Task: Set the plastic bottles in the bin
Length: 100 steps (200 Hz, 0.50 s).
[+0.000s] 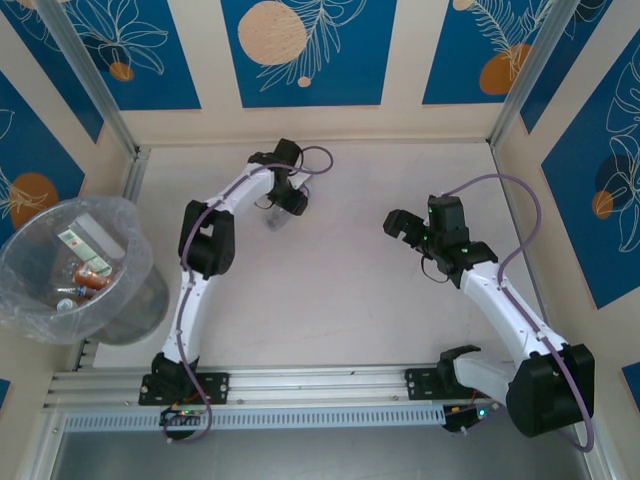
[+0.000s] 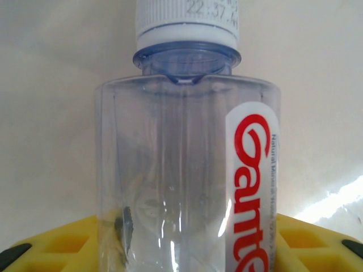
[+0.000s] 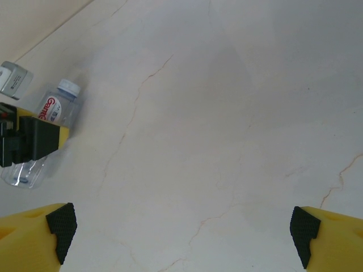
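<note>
A clear plastic bottle (image 2: 170, 170) with a white cap and a red-lettered label lies on the table at the back. My left gripper (image 1: 285, 203) is closing on it, with a yellow finger (image 2: 51, 246) on each side of the body. The right wrist view shows that same bottle (image 3: 54, 107) with the left gripper across its middle. My right gripper (image 1: 402, 226) hovers open over bare table, nothing between its fingertips (image 3: 59, 224). The bin (image 1: 135, 235), lined with a crinkled clear bag, stands off the table's left edge and holds several bottles (image 1: 85, 282).
The pale marble-look table (image 1: 340, 290) is walled by panels at the back and on both sides. An aluminium rail (image 1: 300, 385) with both arm bases runs along the near edge. Open surface lies between the two arms.
</note>
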Each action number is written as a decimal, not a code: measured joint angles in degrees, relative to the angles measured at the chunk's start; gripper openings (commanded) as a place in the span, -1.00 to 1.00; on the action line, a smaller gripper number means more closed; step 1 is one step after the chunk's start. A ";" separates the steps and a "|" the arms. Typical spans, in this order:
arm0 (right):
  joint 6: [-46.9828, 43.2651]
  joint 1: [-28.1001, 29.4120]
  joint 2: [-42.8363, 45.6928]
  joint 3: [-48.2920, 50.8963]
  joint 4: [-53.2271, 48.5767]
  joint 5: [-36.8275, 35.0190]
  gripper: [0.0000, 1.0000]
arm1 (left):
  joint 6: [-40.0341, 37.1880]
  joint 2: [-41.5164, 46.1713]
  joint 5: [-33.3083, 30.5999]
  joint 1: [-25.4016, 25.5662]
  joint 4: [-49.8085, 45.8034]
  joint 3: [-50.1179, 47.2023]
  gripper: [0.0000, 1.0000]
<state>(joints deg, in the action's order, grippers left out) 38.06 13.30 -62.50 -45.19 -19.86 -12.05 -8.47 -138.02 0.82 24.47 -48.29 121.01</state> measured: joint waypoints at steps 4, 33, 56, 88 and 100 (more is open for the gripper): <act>0.00 -0.04 -0.15 0.00 0.09 0.07 0.99 | 0.57 1.01 0.00 0.00 0.68 -1.62 0.01; 0.02 -0.04 -1.07 0.00 0.98 0.59 0.99 | 3.85 8.70 0.02 0.00 5.40 -12.31 -0.09; 0.09 -0.04 -1.53 0.00 1.64 1.27 0.99 | 6.03 13.00 0.00 0.02 9.03 -17.40 -0.14; 0.44 -0.04 -2.23 0.00 2.51 2.05 0.99 | 8.22 16.20 -0.04 0.02 12.81 -22.29 -0.16; 0.46 -0.04 -2.58 0.00 2.67 2.36 0.99 | 8.90 16.83 -0.37 0.09 13.42 -23.98 -0.16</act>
<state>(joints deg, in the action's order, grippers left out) 38.52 13.26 -65.08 -45.19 -17.19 -9.69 0.43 -121.19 0.45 24.56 -34.87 97.03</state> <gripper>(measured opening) 0.994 0.458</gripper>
